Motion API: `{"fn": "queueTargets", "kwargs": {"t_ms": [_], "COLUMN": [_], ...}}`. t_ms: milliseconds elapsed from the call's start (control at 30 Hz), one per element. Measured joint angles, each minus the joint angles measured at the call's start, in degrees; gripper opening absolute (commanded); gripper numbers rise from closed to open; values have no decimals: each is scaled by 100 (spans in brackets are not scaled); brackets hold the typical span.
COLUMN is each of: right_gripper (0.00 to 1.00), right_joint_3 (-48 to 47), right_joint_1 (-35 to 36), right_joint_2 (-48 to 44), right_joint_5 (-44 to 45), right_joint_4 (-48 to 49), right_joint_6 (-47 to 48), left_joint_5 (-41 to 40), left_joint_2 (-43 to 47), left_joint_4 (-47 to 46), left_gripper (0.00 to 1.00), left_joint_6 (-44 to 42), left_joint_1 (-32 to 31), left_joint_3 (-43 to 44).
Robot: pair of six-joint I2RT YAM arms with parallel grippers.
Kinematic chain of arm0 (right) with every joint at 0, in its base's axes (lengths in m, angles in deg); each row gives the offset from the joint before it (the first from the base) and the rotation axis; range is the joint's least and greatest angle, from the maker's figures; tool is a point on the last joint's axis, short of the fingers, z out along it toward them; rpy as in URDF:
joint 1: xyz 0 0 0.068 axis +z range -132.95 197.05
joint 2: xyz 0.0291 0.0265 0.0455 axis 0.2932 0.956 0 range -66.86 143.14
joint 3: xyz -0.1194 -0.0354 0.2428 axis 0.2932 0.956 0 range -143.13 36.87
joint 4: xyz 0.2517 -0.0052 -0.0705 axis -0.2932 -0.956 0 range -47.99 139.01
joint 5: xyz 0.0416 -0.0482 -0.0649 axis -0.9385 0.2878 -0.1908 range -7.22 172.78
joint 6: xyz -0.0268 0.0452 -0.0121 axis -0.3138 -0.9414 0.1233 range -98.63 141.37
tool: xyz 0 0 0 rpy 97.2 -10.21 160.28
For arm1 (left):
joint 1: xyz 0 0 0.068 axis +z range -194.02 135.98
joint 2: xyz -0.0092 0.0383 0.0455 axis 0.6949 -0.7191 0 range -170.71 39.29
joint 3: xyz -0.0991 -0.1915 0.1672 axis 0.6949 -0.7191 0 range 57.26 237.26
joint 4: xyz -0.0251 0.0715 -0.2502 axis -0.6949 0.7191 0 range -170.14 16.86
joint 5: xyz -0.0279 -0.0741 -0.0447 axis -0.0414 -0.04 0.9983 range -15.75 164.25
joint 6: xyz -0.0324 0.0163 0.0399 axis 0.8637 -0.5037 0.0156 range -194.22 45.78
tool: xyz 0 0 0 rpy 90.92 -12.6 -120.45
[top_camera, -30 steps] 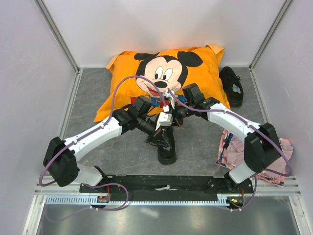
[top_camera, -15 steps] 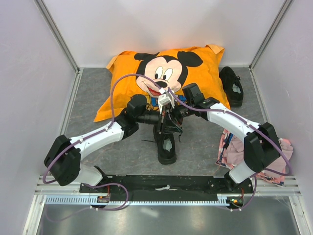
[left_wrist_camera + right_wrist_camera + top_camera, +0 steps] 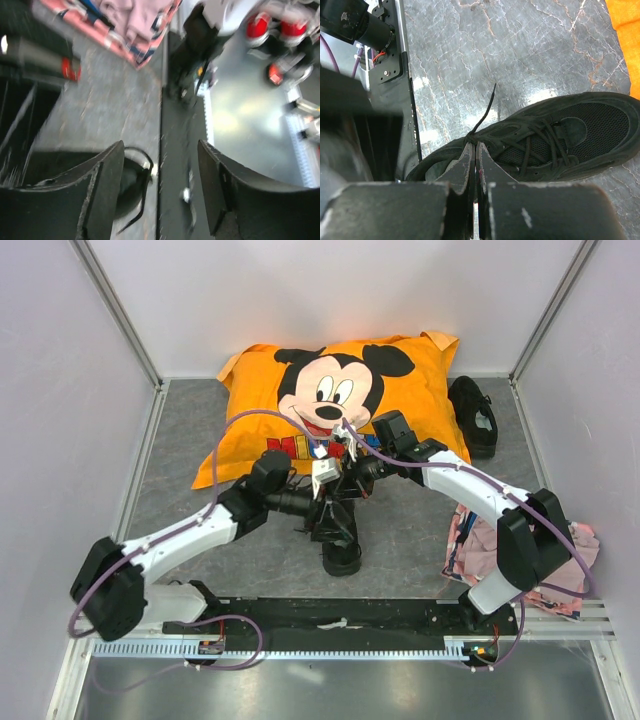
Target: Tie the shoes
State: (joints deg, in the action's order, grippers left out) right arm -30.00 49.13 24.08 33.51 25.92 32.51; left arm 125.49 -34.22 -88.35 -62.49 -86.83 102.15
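One shoe (image 3: 342, 546) lies mid-table, heel toward the arm bases, with both arms bent in over its laced end. The other shoe (image 3: 474, 416) sits well apart at the far right, against the edge of the orange pillow (image 3: 400, 390).

The right gripper (image 3: 474, 150) has its fingers pressed flat together at the shoe's collar, right where a loose lace (image 3: 486, 111) comes out and trails onto the table. I can't tell whether the lace is pinched.

The left gripper (image 3: 160, 150) stands wide apart, holding nothing. Its view is blurred. A pink cloth (image 3: 470, 540) lies by the right arm.
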Motion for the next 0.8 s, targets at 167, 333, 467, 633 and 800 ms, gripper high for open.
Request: {"fn": "queueTargets", "kwargs": {"t_ms": [167,333,467,633,800], "right_gripper": [0,0,0,0,0], "right_joint_3": [0,0,0,0,0], "right_joint_1": [-4,-4,-4,-4,-4], "right_joint_2": [2,4,4,4,4], "right_joint_5": [-39,-59,-61,-61,-61], "right_joint_4": [0,0,0,-2,0], "right_joint_6": [2,2,2,2,4], "left_joint_5": [-98,-129,-245,-719,-1086], "left_joint_2": [907,1237,984,767,763], "left_joint_4": [1169,1886,2494,2898,2953], "left_gripper": [62,62,63,59,58], "left_joint_6": [-1110,-2293,-3169,-3853,-4164], "left_joint_1": [302,382,297,-114,-511], "left_joint_3": [-37,-37,59,61,-201]}}
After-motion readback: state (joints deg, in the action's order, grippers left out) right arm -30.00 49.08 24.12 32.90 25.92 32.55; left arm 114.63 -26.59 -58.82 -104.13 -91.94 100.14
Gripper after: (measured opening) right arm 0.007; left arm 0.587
